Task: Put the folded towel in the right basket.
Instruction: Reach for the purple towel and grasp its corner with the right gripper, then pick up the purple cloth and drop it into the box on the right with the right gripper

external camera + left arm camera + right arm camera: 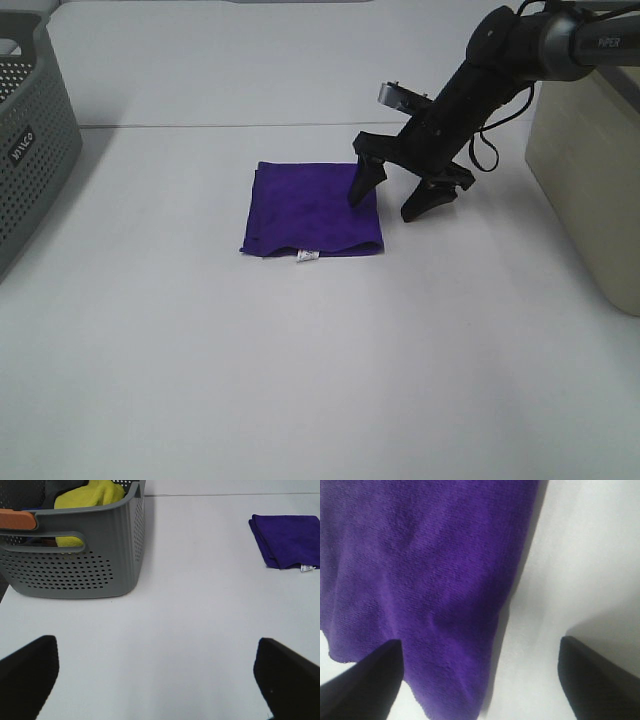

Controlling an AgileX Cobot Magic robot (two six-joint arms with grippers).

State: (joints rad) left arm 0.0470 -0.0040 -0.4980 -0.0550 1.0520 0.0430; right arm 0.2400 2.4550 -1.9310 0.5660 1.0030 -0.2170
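Observation:
The folded purple towel (305, 205) lies flat on the white table, with a small white label at its near edge. My right gripper (383, 208) is open and pointed down over the towel's right edge, one finger on the cloth and the other on the bare table. The right wrist view shows the towel (420, 555) filling only the left part of the space between the spread fingers of the gripper (480, 650). The right basket (590, 180) is a cream bin at the table's right edge. My left gripper (155, 647) is open and empty over bare table, far from the towel (290, 540).
A grey perforated basket (30, 150) stands at the left edge of the table. In the left wrist view this basket (100, 555) holds a yellow cloth (90, 495). The white table (300, 380) reaches to the front.

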